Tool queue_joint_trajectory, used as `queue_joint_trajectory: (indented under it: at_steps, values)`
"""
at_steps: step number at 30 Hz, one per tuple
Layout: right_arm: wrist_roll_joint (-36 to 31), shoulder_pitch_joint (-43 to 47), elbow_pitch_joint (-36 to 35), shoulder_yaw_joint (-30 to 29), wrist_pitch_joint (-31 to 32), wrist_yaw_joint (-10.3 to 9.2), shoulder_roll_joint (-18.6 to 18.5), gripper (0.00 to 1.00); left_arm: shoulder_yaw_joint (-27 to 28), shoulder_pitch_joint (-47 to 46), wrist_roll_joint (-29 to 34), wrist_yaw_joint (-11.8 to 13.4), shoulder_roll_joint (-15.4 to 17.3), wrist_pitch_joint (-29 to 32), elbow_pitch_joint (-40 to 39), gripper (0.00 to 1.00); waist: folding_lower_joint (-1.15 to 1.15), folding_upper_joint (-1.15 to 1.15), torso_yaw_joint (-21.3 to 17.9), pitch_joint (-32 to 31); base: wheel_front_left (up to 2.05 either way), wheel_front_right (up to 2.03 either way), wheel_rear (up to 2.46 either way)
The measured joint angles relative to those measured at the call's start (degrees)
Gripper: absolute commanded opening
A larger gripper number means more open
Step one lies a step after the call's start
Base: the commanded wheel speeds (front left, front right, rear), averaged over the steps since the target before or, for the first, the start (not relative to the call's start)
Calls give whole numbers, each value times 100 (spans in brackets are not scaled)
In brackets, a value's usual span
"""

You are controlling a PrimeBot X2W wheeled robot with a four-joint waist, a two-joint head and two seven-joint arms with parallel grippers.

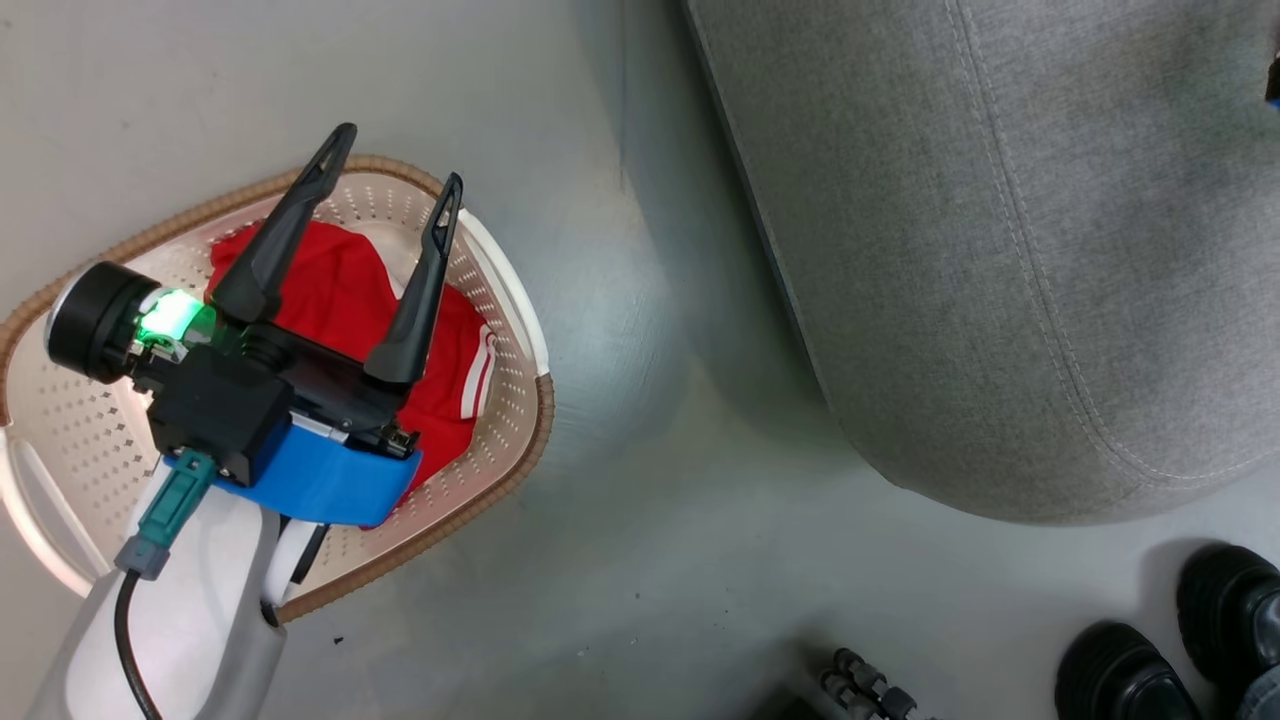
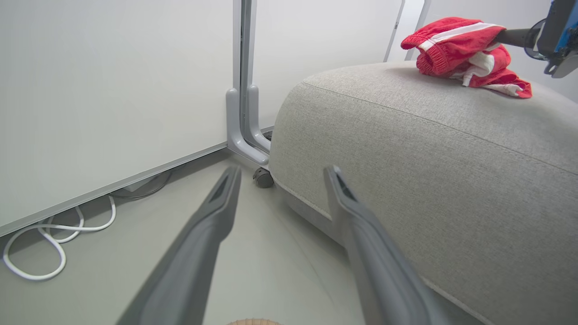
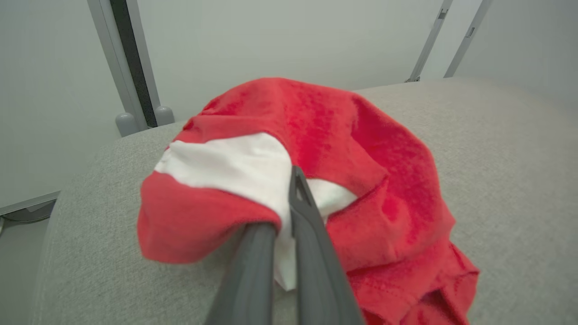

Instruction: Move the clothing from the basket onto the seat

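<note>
On top of the seat (image 1: 1000, 250), the shorts (image 3: 316, 158) lay bunched, pinched by the right gripper (image 3: 282, 212) and not yet released. Beside the seat, the basket (image 1: 500, 470) held the other red garment (image 1: 340, 280). The left gripper (image 1: 400, 155) hovered above, spread wide and empty. The task looked about half done.

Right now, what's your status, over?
Left gripper, jaws open, above cream perforated plastic basket; red garment inside. Right gripper shut on red-and-white shorts on grey fabric seat cushion. Black shoes nearby.
</note>
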Motion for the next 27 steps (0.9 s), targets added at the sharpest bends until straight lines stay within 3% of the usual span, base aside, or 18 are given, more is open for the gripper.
queue_joint_trajectory:
  at_steps: [8,9,10,11,12,27]
  values:
    - [-99,200,302,220,-71,0,4,0,0,88,-41,0,-157,0,74,100,-1,0,29,-296,0,0,0]
    - [-99,230,316,237,-73,0,4,13,-3,98,-47,0,-169,0,90,100,-1,0,30,-333,0,0,0]
    - [-105,264,326,271,-77,0,7,49,-2,113,-49,0,-180,0,101,100,-1,0,32,-373,0,0,0]
    - [-133,304,326,330,-81,0,7,95,-1,135,-51,0,-190,0,111,100,-1,0,33,-413,0,0,0]
    - [-147,349,318,371,-86,0,14,100,-1,162,-52,0,-205,0,120,100,0,0,34,-452,0,0,0]
    - [-253,1659,-366,918,-96,0,137,100,122,697,-201,0,-609,0,310,100,-1,0,103,-1408,0,0,0]
